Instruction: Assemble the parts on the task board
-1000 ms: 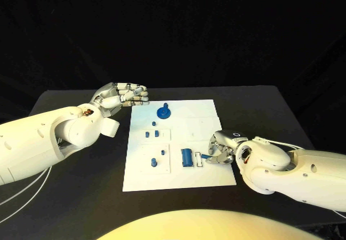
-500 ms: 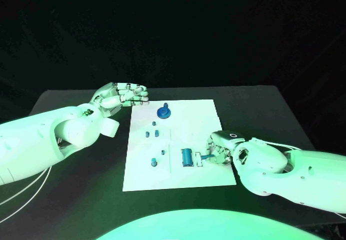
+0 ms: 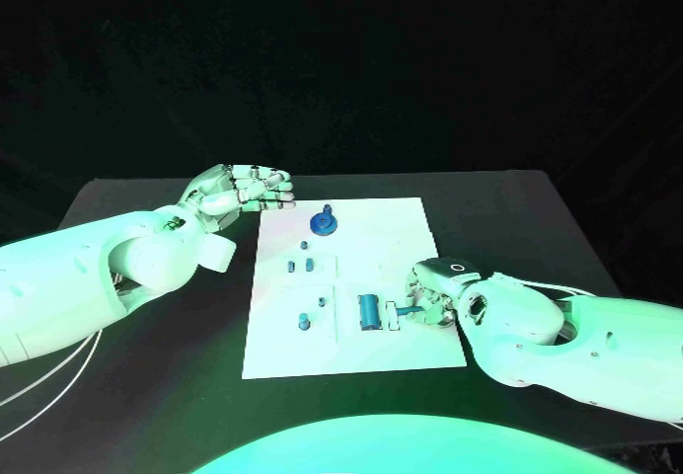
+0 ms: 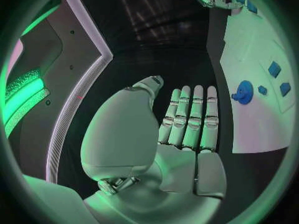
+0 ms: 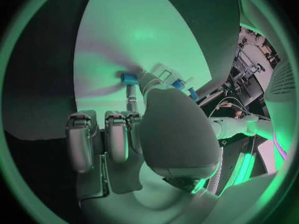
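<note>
My right hand (image 3: 434, 296) pinches a small blue part (image 3: 413, 310) low over the white task board (image 3: 384, 222) beside a blue cylinder (image 3: 370, 312), likely for seating next, while my left hand (image 3: 242, 190), fingers curled on nothing, hovers above the desk (image 3: 541, 212).

**Our arms and hands, as built**

We have two bulky arms in smooth white shells, rounded and swollen near the wrists, with seams between the shell segments. Our left arm (image 3: 86, 286) carries small dark screw holes along its forearm, and thin pale cables hang beneath it. At its wrist a small recess shows dark, metallic fittings. Our right arm (image 3: 583, 341) has thin cables running along its top and a white ring-shaped marking on the black back of the hand. Our left hand (image 3: 242, 188) and right hand (image 3: 434, 296) are silver, built of segmented metal fingers with smooth pale pads (image 4: 187, 117) and a large rounded palm cover.
</note>
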### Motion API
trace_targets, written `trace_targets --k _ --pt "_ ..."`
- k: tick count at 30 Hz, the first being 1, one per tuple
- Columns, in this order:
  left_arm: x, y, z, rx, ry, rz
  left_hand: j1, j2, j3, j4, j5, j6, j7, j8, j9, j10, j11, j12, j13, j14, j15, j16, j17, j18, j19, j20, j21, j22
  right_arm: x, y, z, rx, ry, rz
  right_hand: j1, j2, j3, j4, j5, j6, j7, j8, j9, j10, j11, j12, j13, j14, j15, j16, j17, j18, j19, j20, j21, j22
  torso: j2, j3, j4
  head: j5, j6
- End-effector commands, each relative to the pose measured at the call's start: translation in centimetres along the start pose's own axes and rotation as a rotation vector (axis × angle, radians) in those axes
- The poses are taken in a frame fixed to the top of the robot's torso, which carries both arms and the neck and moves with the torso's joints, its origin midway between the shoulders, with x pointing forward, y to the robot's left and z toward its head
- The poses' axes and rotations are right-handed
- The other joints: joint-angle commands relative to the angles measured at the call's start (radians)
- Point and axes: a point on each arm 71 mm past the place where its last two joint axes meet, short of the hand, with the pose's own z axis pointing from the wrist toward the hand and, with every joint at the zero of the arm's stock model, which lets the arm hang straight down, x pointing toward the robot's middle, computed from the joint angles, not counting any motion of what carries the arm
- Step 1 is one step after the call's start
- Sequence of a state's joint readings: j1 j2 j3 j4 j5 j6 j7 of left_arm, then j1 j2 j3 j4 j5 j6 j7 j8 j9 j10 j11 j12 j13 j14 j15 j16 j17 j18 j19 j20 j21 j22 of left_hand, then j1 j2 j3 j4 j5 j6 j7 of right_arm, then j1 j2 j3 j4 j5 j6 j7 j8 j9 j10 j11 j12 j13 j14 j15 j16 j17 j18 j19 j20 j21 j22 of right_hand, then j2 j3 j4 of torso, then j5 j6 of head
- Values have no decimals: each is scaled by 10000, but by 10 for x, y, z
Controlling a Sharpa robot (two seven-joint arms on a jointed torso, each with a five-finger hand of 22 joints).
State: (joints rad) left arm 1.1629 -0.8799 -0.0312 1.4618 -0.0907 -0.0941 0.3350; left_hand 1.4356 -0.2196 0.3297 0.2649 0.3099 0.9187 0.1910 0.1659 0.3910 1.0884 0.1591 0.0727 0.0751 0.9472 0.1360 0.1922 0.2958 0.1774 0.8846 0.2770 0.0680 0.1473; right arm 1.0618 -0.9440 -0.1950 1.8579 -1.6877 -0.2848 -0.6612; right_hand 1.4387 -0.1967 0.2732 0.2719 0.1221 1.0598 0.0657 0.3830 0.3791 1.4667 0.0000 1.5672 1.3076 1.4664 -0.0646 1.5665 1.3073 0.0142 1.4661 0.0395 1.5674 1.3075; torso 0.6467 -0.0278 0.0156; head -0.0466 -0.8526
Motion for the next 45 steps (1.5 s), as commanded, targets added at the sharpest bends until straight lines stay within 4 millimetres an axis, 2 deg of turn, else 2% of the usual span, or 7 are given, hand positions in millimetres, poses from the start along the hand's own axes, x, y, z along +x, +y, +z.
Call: trace_targets --k 1,12,21,29,35,43,45 --pt "2 0 0 32 157 -54 65 26 -48 43 -53 25 32 -37 -14 27 5 -52 5 60 20 -42 14 55 -5 14 -20 -23 10 -5 1 297 535 -909 21 -29 58 29 6 34 20 -30 -12 1041 -59 36 2632 1044 -42 43 2635 -142 1047 -24 34 2633 2 4 -1 -9 -10" --pt "2 0 0 33 133 -38 66 27 -48 43 -53 25 33 -38 -15 26 6 -52 5 60 20 -43 14 55 -6 14 -20 -24 7 -8 -3 -19 281 -838 35 320 679 -86 1 228 -114 18 -16 1041 -162 36 2632 1044 -124 43 2635 -142 1047 -74 34 2633 0 15 -7 -22 -26" --pt "2 0 1 38 144 -35 78 34 -49 46 -54 25 38 -40 -17 23 6 -52 4 63 20 -49 18 54 -10 15 -22 -32 -8 -9 -7 -246 -372 -338 -362 418 937 -5 -12 298 -183 71 -2 1041 -228 36 2632 1044 -197 43 2635 -142 1047 -143 34 2633 2 18 -15 -50 -21" --pt "2 0 1 34 133 -30 78 34 -49 46 -54 25 38 -40 -17 23 6 -52 4 63 20 -49 18 54 -10 15 -22 -32 -15 -17 -10 -2 -784 742 -414 387 1004 -39 -12 294 -197 86 6 1041 -241 36 2632 1044 -201 43 2635 -142 1047 -155 34 2633 14 24 -16 -47 -45" --pt "3 0 1 28 133 -29 96 45 -48 47 -53 29 39 -40 -18 23 5 -50 4 68 19 -54 23 54 -13 16 -24 -40 -17 -19 -11 324 -751 2274 -433 320 1045 -93 -19 279 -189 91 10 1041 -243 36 2632 1044 -203 43 2635 -142 1047 -162 34 2633 13 10 -1 -59 -57" --pt "3 0 1 15 122 -25 96 45 -48 47 -53 29 39 -40 -18 23 5 -50 4 68 19 -54 23 54 -13 16 -24 -40 -7 -23 -9 1284 187 4966 -746 163 1062 -56 -40 234 -127 91 8 1041 -196 36 2632 1044 -169 43 2635 -142 1047 -149 34 2633 0 -9 -3 -83 -152" --pt "2 0 1 12 123 -25 96 45 -48 47 -53 29 39 -40 -18 23 5 -50 4 68 19 -54 23 54 -13 16 -24 -40 -5 -21 -8 1293 351 5288 -817 147 1048 -41 -48 228 -116 93 8 1041 -187 36 2632 1044 -161 43 2635 -142 1047 -144 34 2633 12 10 -12 -68 -135"
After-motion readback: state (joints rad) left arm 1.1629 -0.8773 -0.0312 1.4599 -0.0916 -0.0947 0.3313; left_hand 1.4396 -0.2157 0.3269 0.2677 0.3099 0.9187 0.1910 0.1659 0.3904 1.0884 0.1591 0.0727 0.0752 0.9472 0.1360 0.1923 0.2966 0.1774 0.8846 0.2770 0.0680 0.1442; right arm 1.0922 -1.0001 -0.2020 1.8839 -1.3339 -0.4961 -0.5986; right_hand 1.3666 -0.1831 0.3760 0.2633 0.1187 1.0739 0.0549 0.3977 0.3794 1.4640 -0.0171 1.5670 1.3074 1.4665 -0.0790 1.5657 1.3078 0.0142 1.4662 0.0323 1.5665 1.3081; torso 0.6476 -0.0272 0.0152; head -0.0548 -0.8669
